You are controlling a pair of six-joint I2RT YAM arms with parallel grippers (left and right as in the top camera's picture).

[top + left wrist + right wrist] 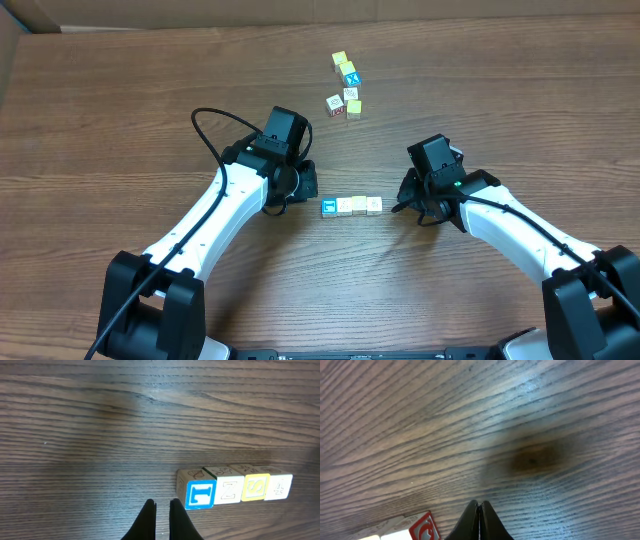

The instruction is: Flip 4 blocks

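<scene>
The row of four blocks (351,205) sits between the hands, just right of the left hand (308,186) and just left of the right hand (403,197), both pinched closed and empty, with bare counter (150,100) ahead of each.

I am looking down on a dark wood-grain table (120,110) that is filling every view; soft light is glinting off its grain.
</scene>
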